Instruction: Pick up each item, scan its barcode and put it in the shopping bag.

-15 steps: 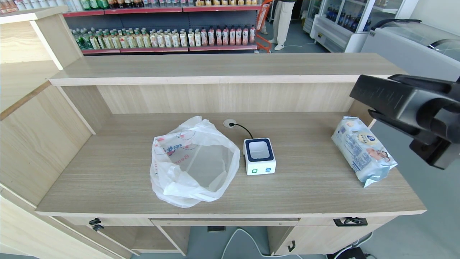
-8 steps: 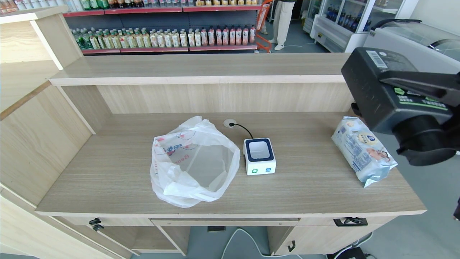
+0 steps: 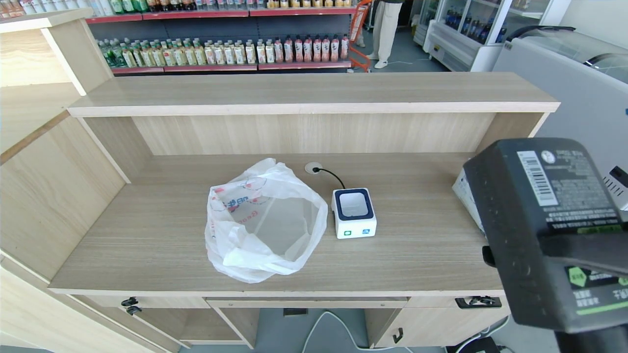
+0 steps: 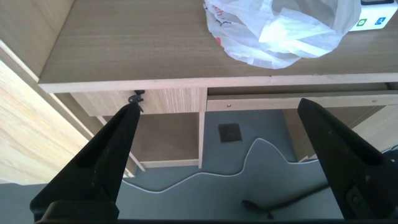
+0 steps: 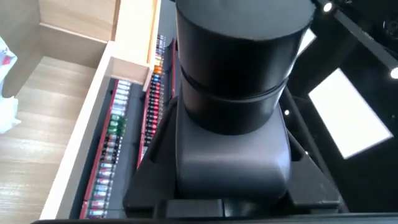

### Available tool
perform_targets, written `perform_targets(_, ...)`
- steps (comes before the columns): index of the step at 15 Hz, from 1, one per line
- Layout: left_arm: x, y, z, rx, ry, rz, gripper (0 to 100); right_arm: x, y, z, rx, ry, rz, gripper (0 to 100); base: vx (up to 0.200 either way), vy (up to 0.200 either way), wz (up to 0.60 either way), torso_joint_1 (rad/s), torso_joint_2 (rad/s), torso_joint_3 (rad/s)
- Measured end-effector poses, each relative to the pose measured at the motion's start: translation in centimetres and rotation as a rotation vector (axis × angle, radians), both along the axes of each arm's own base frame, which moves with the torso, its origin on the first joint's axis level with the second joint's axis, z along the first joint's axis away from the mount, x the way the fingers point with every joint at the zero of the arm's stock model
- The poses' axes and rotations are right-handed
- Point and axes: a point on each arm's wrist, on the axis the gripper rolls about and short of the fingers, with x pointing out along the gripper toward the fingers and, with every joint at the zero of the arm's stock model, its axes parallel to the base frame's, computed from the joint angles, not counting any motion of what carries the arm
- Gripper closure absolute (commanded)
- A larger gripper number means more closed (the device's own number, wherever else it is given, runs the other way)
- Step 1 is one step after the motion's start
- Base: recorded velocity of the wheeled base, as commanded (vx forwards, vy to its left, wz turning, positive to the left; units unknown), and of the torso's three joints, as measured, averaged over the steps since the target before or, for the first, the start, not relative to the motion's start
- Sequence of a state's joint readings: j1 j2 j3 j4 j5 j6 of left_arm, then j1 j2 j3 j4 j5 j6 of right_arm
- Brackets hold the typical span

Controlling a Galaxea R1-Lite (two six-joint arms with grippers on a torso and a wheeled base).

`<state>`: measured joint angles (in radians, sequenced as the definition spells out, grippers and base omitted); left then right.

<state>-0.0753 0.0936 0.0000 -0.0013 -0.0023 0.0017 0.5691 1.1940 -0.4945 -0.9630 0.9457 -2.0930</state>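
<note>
Hidden: a packet (image 3: 461,191) at the right end of the counter (image 3: 417,255) is covered almost wholly by the black bottle held in the right gripper (image 3: 544,230). Only a white edge of it is seen.
Cut off: the black bottle is cropped by the frame's right and lower edges. In the left wrist view only a corner of the scanner (image 4: 379,15) is caught.
Counted: one shopping bag (image 3: 265,220), one scanner (image 3: 354,213), one packet, one black bottle and one black cable (image 3: 331,175) are seen.
Bag: it is laid open on the counter, just beside the scanner, on the robot's left of it.
Left gripper (image 4: 219,107): its fingers (image 4: 112,165) are spread wide apart. It is held off the counter's front edge, below the bag.
</note>
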Motion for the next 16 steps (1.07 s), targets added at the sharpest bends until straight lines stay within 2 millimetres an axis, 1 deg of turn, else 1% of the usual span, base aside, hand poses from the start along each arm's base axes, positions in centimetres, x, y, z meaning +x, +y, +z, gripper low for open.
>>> perform_targets(2, 0.0, 0.0, 0.0, 0.0, 0.0, 0.0, 0, -1.0, 0.5, -0.2, -0.002, -0.065, 0.047, 100, 0.0, 0.0, 0.0, 0.0, 0.0, 0.0)
perform_targets(4, 0.0, 0.0, 0.0, 0.0, 0.0, 0.0, 0, -1.8, 0.8, -0.3, 0.001, -0.093, 0.089, 100, 0.0, 0.0, 0.0, 0.0, 0.0, 0.0)
perform_targets(8, 0.0, 0.0, 0.0, 0.0, 0.0, 0.0, 0, -3.3, 0.4, -0.8, 0.007, -0.103, 0.126, 100, 0.0, 0.0, 0.0, 0.0, 0.0, 0.0)
perform_targets(11, 0.0, 0.0, 0.0, 0.0, 0.0, 0.0, 0, -3.4, 0.4, -0.8, 0.013, -0.103, 0.116, 100, 0.0, 0.0, 0.0, 0.0, 0.0, 0.0)
perform_targets(16, 0.0, 0.0, 0.0, 0.0, 0.0, 0.0, 0, -2.8, 1.0, -0.5, 0.004, -0.079, 0.116, 100, 0.0, 0.0, 0.0, 0.0, 0.0, 0.0)
